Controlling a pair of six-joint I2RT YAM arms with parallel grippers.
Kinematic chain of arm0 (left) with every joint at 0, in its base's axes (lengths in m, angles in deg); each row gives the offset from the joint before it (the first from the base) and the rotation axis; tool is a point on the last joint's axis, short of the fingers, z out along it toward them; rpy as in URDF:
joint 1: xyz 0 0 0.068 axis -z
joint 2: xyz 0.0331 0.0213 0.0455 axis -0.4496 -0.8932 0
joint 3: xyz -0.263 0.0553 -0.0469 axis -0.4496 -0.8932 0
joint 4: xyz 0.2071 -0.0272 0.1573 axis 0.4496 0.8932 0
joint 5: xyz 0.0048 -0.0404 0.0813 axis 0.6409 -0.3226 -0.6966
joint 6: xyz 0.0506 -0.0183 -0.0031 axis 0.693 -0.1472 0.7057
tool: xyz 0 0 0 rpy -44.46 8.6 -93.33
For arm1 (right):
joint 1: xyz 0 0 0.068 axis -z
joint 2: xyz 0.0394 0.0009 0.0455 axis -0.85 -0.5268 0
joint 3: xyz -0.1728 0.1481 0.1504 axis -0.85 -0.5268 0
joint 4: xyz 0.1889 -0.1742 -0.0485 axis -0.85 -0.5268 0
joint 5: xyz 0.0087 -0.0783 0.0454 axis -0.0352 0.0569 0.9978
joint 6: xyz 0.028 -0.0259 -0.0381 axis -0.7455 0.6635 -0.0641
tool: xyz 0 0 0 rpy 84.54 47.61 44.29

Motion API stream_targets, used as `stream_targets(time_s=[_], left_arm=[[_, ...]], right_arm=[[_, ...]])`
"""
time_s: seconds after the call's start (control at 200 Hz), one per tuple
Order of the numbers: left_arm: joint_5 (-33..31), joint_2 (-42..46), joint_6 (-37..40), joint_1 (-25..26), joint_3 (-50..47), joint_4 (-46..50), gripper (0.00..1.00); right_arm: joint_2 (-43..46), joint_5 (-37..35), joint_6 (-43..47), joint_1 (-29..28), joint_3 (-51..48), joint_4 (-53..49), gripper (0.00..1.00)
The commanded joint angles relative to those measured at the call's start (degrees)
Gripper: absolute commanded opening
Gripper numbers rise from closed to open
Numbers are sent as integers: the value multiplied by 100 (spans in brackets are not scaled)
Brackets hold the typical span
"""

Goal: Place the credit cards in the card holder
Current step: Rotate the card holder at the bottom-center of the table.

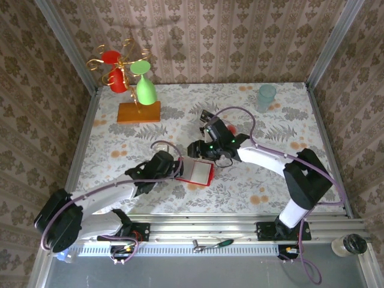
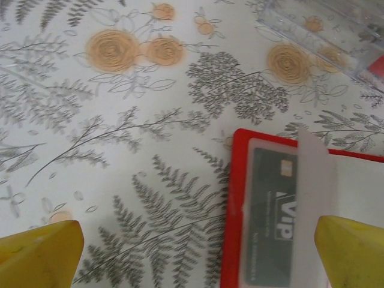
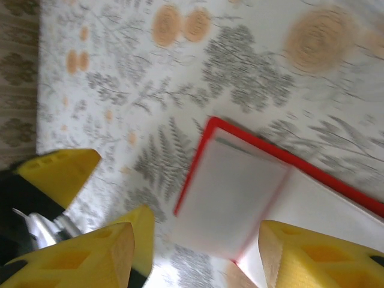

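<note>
Three patterned walls [image 1: 240, 36] round floral tablecloth [image 1: 282, 129] — card holder [image 1: 197, 172] open, apparently flat

From my station I see a table [image 1: 108, 138] whose pale surface is printed with grey ferns and orange blooms, boxed on three sides by brown damask-papered walls [image 1: 240, 36] with grey metal posts [image 1: 66, 45] at the corners.
</note>
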Motion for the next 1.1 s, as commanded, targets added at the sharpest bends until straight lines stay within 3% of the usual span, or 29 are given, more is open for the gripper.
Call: stream_targets(time_s=[0.0, 0.295, 0.475, 0.65, 0.725, 0.93, 1.095], left_arm=[[136, -326, 406, 108, 463, -203, 100], [-123, -1254, 864, 290, 1109, 198, 100], [-207, -1427, 801, 319, 948, 179, 100], [-286, -1477, 665, 319, 733, 188, 100], [-327, -1472, 599, 317, 619, 166, 100], [-385, -1543, 448, 312, 412, 67, 100], [-385, -1602, 398, 317, 348, -3, 100]], right_arm=[[336, -783, 394, -28, -360, -778, 58], [780, -1534, 491, -137, -978, -1119, 58], [615, -1362, 430, -150, -1194, -874, 58], [378, -1354, 477, -112, -1158, -764, 51], [357, -1356, 513, -35, -1158, -741, 44], [392, -1347, 656, 260, -1179, -732, 3], [457, -1336, 743, 432, -1223, -773, 0]])
